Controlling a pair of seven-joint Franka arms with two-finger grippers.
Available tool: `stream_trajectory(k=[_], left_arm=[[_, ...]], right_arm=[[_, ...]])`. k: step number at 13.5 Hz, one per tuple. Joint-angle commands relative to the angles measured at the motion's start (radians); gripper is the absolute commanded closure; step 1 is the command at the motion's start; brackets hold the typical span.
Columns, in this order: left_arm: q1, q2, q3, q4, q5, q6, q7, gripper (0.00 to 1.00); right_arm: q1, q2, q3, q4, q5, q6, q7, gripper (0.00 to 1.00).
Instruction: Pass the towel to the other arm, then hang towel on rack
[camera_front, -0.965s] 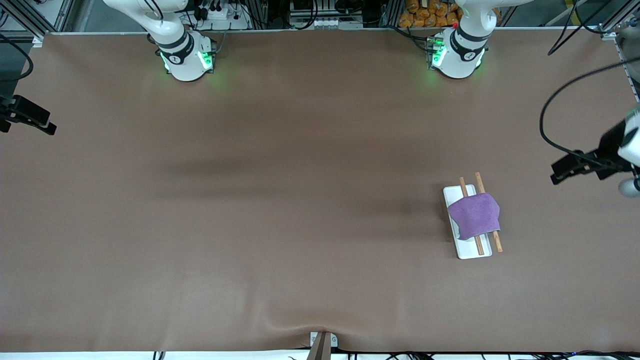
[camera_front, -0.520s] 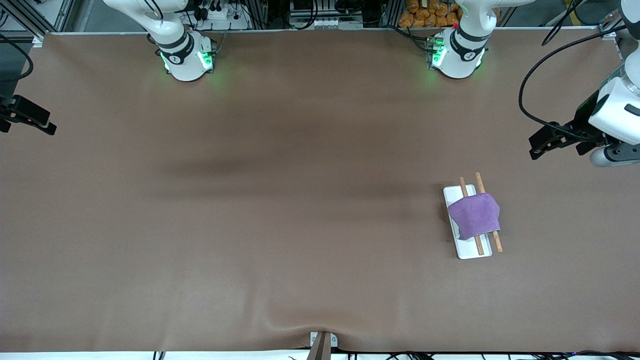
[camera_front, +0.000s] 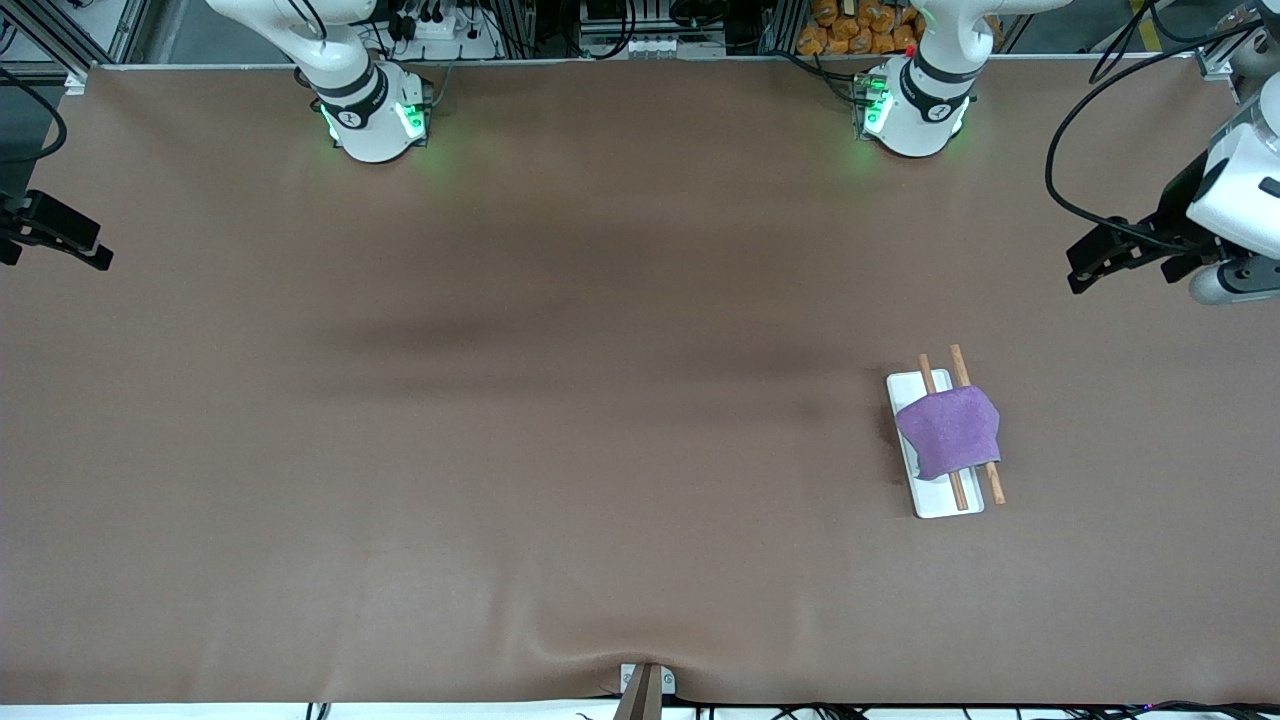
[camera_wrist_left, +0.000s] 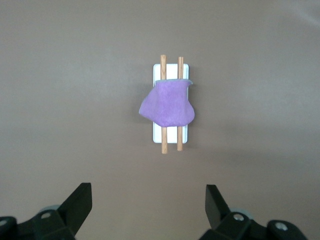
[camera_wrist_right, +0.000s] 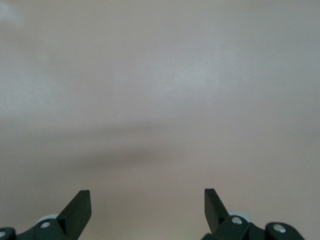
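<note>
Since a second ago your left gripper (camera_wrist_left: 147, 210) has pulled up and away toward the arm bases' side of the tabletop (camera_front: 600, 450), jaws released and empty. Your towel (camera_front: 948, 431) sits draped over both rods of the rack (camera_front: 935, 503); it looks soft and light, so pinch an edge if needed. Right gripper (camera_wrist_right: 147, 207) waits, jaws spread over bare tabletop. No containers here.
</note>
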Motion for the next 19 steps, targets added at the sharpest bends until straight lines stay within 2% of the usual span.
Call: stream_trajectory(k=[1, 6, 19], left_arm=[[-0.008, -0.03, 0.012, -0.027, -0.016, -0.032, 0.03, 0.0], [0.004, -0.031, 0.02, -0.029, -0.034, -0.066, 0.133, 0.0], [-0.008, -0.037, 0.052, -0.033, -0.025, -0.072, 0.153, 0.0]], right_arm=[[-0.013, -0.003, 0.01, 0.007, -0.008, 0.001, 0.01, 0.0], [-0.014, -0.003, 0.01, 0.007, -0.009, 0.001, 0.01, 0.0], [-0.015, -0.003, 0.01, 0.008, -0.008, 0.001, 0.01, 0.0]])
